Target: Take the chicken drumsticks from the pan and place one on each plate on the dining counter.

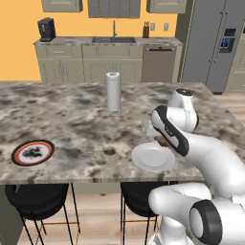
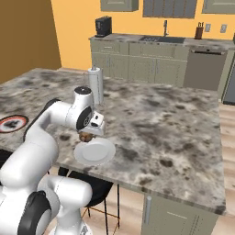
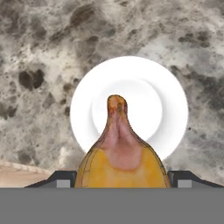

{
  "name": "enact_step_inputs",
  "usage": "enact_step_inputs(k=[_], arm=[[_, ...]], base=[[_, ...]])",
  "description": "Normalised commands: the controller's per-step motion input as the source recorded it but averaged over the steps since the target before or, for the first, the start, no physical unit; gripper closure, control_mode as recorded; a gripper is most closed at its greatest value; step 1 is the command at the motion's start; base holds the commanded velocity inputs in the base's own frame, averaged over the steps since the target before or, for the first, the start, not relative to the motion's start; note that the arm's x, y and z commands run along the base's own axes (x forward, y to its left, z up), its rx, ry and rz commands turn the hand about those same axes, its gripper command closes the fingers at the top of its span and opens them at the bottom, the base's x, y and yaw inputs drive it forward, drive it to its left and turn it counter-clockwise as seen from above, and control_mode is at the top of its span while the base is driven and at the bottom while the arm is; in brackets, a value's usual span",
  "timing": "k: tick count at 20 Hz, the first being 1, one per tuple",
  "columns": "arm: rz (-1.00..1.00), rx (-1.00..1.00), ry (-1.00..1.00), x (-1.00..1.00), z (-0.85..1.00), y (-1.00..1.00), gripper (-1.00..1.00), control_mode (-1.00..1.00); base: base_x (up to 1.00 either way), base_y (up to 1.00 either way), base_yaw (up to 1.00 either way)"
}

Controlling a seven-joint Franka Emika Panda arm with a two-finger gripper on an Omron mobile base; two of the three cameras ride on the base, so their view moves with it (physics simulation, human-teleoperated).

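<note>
My gripper (image 2: 87, 134) is shut on a golden-brown chicken drumstick (image 3: 120, 151), holding it just above the plain white plate (image 3: 168, 109). The drumstick's tapered end points over the plate's centre in the hand view. This white plate (image 1: 152, 158) lies near the front edge of the marble dining counter (image 1: 72, 119), and the drumstick (image 1: 164, 141) peeks out from behind my forearm. The dark-rimmed plate (image 1: 32, 152) lies bare far to the left, also near the front edge (image 2: 10, 123). The pan is out of view.
A paper towel roll (image 1: 113, 91) stands upright mid-counter, behind the white plate. Black stools (image 1: 38, 198) sit under the counter's front edge. A back counter with a sink (image 1: 114, 40), a coffee machine (image 1: 46, 29) and a fridge (image 1: 213, 38) line the far wall.
</note>
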Motion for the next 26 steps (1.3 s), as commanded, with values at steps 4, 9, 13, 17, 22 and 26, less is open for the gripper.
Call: enact_step_inputs(k=[4, 9, 13, 17, 22, 26], arm=[[0.00, -0.07, -0.04, 0.09, -0.45, -0.07, 1.00, -1.00], [-0.02, -0.04, -0.01, 0.07, -0.45, 0.00, 1.00, -1.00], [-0.04, 0.00, -0.01, 0.28, -0.44, 0.00, 1.00, -1.00], [-0.04, 0.00, -0.04, 0.25, -0.37, 0.00, 1.00, -1.00], [-0.03, 0.00, -0.07, 0.26, -0.31, 0.01, 1.00, -1.00], [-0.03, 0.00, 0.00, 0.25, -0.20, 0.00, 1.00, -1.00]], base=[[0.00, 0.00, 0.00], [0.00, 0.00, 0.00], [0.00, 0.00, 0.00], [0.00, 0.00, 0.00], [0.00, 0.00, 0.00], [0.00, 0.00, 0.00]])
